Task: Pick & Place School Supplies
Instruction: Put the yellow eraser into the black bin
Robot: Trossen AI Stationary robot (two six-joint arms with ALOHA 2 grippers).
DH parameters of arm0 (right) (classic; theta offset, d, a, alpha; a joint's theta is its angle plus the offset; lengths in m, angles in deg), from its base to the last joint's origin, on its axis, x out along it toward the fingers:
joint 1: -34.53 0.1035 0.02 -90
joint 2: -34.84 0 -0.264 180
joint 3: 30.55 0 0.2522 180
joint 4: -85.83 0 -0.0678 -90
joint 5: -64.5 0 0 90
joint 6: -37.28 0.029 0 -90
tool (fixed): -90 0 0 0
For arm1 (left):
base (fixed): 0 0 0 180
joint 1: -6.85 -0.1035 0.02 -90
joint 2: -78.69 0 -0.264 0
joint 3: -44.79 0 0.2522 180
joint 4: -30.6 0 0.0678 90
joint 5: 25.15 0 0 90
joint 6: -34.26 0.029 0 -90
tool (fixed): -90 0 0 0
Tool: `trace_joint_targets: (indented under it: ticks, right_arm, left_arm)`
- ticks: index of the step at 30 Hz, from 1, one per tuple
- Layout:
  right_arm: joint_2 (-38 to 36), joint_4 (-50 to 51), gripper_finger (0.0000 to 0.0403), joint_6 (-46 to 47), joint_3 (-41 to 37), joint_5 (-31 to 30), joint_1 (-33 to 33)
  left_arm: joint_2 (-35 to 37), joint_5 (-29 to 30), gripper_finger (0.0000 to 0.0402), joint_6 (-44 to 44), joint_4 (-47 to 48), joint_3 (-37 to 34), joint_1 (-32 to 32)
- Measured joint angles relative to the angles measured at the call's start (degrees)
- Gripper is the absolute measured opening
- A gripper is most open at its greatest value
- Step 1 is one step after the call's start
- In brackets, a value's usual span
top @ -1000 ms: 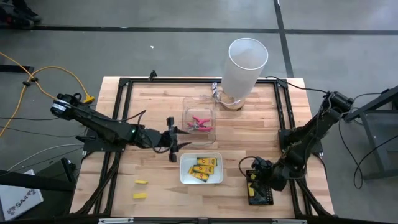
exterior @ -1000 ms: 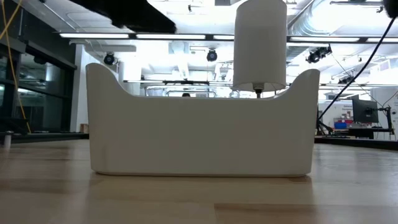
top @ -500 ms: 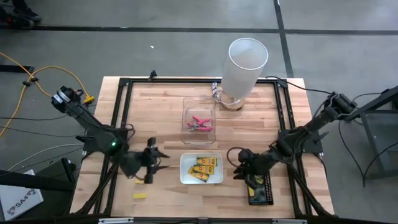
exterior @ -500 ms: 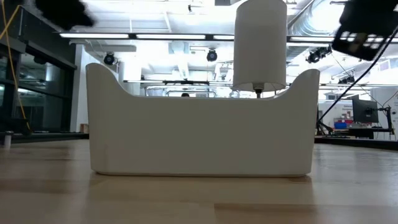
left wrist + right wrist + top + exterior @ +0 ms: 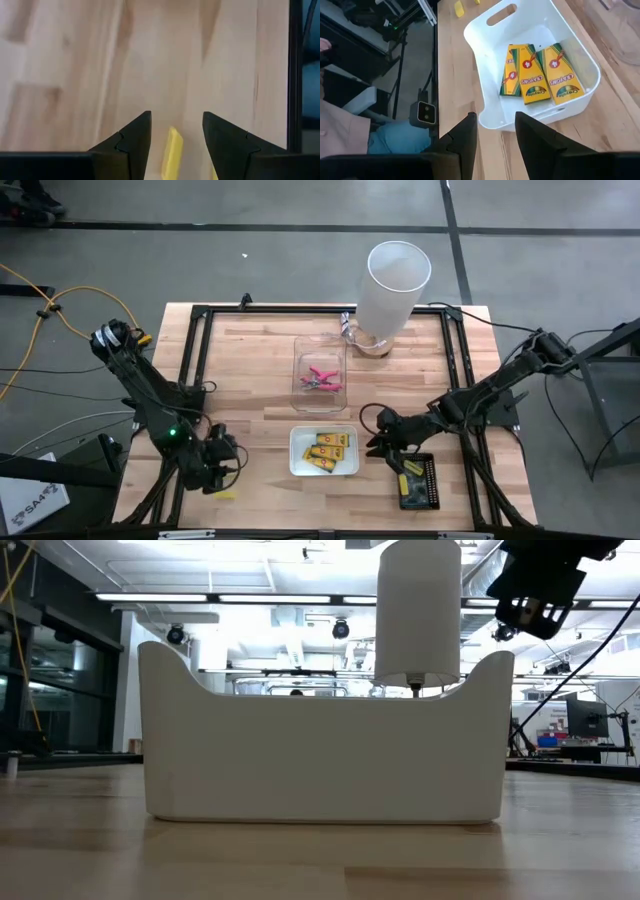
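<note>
Yellow block [image 5: 172, 151] sits right between your left gripper's [image 5: 175, 142] open, empty jaws, long axis running along them; just drop straight down.

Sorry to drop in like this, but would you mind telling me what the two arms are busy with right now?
They are sorting school supplies. The left gripper hangs open over a small yellow block lying on the table near its front left corner, with the block between its fingers and nothing gripped. The right gripper is open and empty beside the white tray, which holds three crayon packets. Pink-handled scissors lie in the clear tray.
</note>
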Motion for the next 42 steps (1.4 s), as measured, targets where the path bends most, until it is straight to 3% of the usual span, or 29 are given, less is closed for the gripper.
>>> trace_joint_targets:
  ticks: [11, 25, 42]
  right_arm:
    - [0.0, -0.8, 0.0125, 0.1, 0.0, -0.6, -0.4]
    - [0.0, -3.2, 0.0125, 0.2, 0.0, -0.6, -0.4]
    - [0.0, -3.3, 0.0125, 0.3, 0.0, -0.6, -0.4]
  left_arm:
    - [-9.0, -9.7, 0.0173, -7.5, 1.6, 0.0, 2.8]
    - [-14.4, -10.4, 0.0169, -6.7, -0.4, 0.0, 4.2]
    - [-15.4, -12.5, 0.0075, -4.0, -0.2, 0.0, 4.1]
